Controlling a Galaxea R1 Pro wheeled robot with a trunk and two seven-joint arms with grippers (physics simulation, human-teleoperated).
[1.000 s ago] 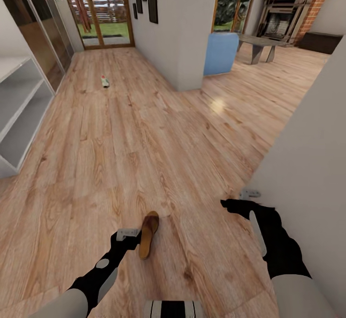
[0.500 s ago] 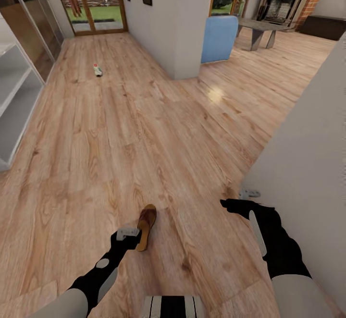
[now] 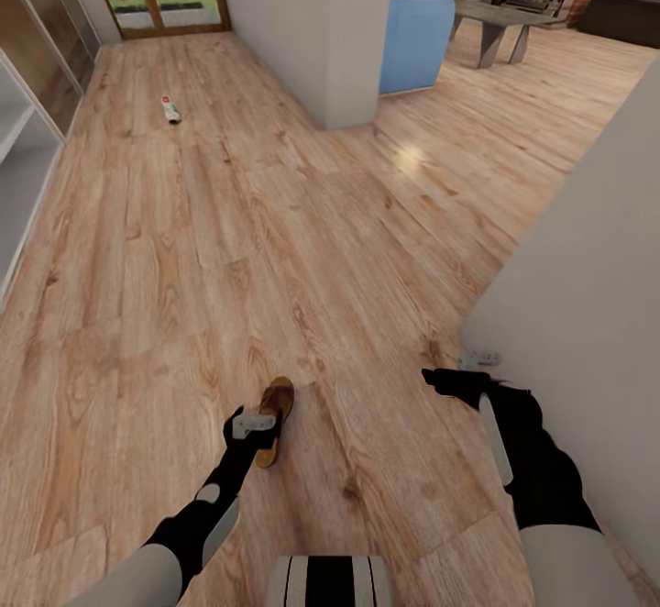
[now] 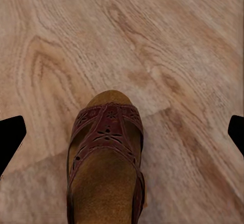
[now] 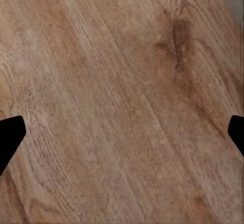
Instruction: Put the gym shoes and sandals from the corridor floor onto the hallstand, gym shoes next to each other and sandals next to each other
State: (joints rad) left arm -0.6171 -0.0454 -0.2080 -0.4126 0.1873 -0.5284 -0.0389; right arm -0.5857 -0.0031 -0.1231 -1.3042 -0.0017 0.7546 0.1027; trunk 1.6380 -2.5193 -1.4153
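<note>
Clearly early in the job, judging by the head view: one sandal (image 3: 273, 407) lying on the floor (image 3: 302, 222) just ahead of the robot, with the left gripper (image 3: 254, 425) poised directly over its strapped part. Farther up the corridor, one gym shoe (image 3: 170, 109) lying alone on the planks, well apart from the sandal. At the far left edge, part of a white rack (image 3: 20, 167), nothing seen on it. Right gripper (image 3: 477, 361) hanging beside the wall (image 3: 587, 249), over bare floor.

From the left wrist: sandal (image 4: 104, 163) centred between the fingertips (image 4: 10, 137), jaws spread wide, not touching it; grasp not yet made.

From the right wrist: plain planks (image 5: 122, 102), jaws spread, holding nothing.

Probably all four placements left; second sandal and second shoe yet to be found.
</note>
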